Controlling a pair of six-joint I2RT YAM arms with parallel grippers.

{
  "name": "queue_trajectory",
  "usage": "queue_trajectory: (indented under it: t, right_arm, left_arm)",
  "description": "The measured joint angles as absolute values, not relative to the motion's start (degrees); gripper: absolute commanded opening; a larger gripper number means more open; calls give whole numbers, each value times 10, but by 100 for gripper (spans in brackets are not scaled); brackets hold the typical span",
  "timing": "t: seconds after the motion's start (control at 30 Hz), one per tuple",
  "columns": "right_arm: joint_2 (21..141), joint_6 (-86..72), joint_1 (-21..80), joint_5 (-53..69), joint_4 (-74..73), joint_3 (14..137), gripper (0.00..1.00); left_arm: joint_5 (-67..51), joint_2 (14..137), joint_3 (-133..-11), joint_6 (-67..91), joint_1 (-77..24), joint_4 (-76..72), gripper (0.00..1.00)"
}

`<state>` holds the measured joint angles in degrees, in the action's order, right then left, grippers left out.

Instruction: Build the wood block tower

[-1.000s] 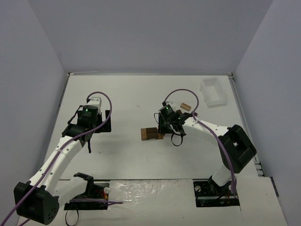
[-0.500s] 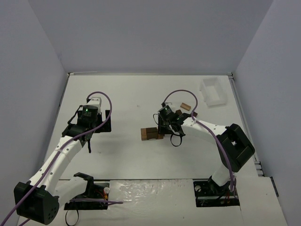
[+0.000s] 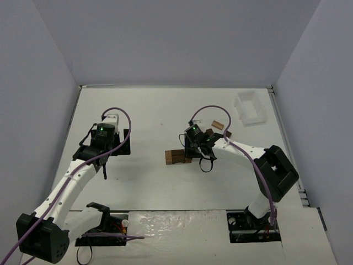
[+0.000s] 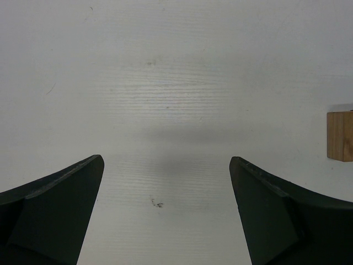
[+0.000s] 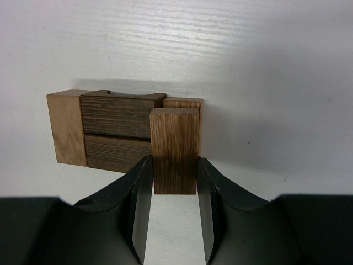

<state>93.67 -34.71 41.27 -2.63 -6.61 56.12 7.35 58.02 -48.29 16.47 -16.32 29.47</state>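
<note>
Right gripper (image 5: pixel 174 164) pinching an upright brown block (image 5: pixel 175 144) just beside the right end of the wood block tower (image 5: pixel 113 132), mid-worktop (image 3: pixel 149 182). Left gripper (image 4: pixel 165 160) spread wide, well left.

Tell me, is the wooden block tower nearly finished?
Not yet. Done: a low cluster of dark brown and light tan wooden blocks sits packed together. In hand: the right gripper is clamped on a brown rectangular wooden block at that cluster's edge. Left: three loose small wooden blocks lie near the white rectangular tray, and the open left gripper holds nothing.
</note>
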Motion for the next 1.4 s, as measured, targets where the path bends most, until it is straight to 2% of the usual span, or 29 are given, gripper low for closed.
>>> queue_trajectory:
  t: [0.53,1.03,1.4]
  right_arm:
    - [942,-349,413,-26,-63,561,38]
    - [946,-345,413,-26,-61,561,39]
    - [876,-312,396,-34,-62,561,42]
  left_arm:
    - [74,580,-483,165,-163,295,97]
    - [74,580,-483,165,-163,295,97]
    - [74,580,-483,165,-163,295,97]
